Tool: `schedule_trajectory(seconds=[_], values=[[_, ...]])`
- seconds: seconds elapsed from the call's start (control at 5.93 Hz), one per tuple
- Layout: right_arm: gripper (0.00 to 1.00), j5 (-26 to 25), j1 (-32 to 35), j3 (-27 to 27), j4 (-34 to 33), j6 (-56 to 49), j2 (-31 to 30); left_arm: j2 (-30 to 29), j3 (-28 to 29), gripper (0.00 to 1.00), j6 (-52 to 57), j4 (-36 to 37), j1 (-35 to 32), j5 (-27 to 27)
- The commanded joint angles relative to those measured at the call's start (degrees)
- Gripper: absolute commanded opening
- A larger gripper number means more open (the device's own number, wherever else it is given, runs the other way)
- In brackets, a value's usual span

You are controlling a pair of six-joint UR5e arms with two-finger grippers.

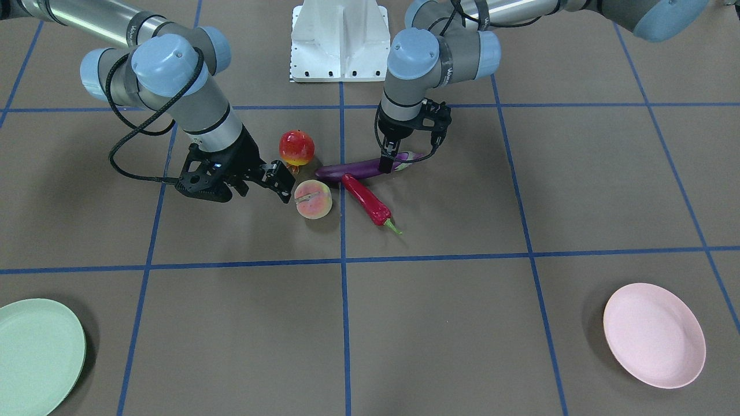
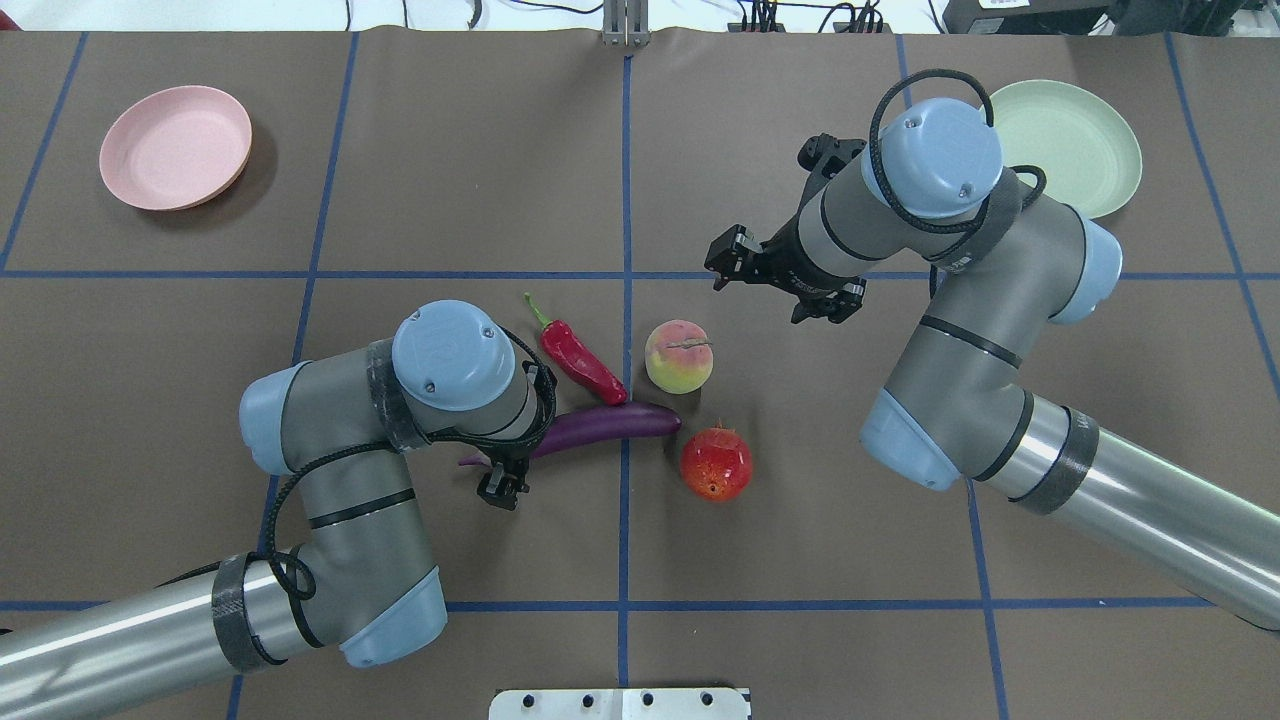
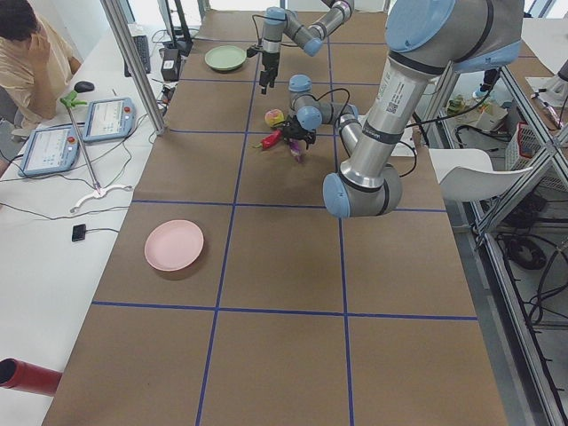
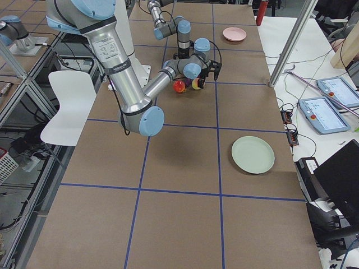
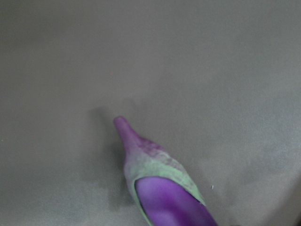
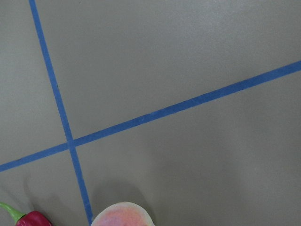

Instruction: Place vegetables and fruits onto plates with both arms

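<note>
The purple eggplant (image 1: 352, 169) (image 2: 610, 425) lies on the table with the red chili pepper (image 1: 365, 199) (image 2: 580, 360) touching its side. My left gripper (image 1: 386, 167) (image 2: 505, 480) is down at the eggplant's green cap end, open, with its fingers astride it; the left wrist view shows the cap (image 5: 164, 197) resting on the table. The peach (image 1: 313, 199) (image 2: 679, 356) and the pomegranate (image 1: 296, 147) (image 2: 716, 465) sit beside each other. My right gripper (image 1: 280, 182) (image 2: 722, 262) is open and empty, close beside and above the peach. The mint green plate (image 1: 37, 355) (image 2: 1075, 145) and the pink plate (image 1: 653, 335) (image 2: 175, 147) hold nothing.
The white base block (image 1: 340, 40) stands at the robot's edge of the table. Blue tape lines (image 2: 627, 200) mark a grid on the brown surface. An operator (image 3: 27, 53) sits at a side desk with tablets (image 3: 106, 117).
</note>
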Motion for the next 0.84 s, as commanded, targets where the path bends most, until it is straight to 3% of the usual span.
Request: schedule_trajectory(seconds=[0.0, 0.67], values=[[1.00, -0.07, 0.00, 0.18, 0.00, 0.00, 0.00, -0.17, 0.54, 0.87, 0.63, -0.04, -0.77, 0.05], [1.00, -1.13, -0.09, 0.18, 0.00, 0.08, -0.09, -0.34, 2.54, 0.87, 0.37, -0.30, -1.84, -0.12]])
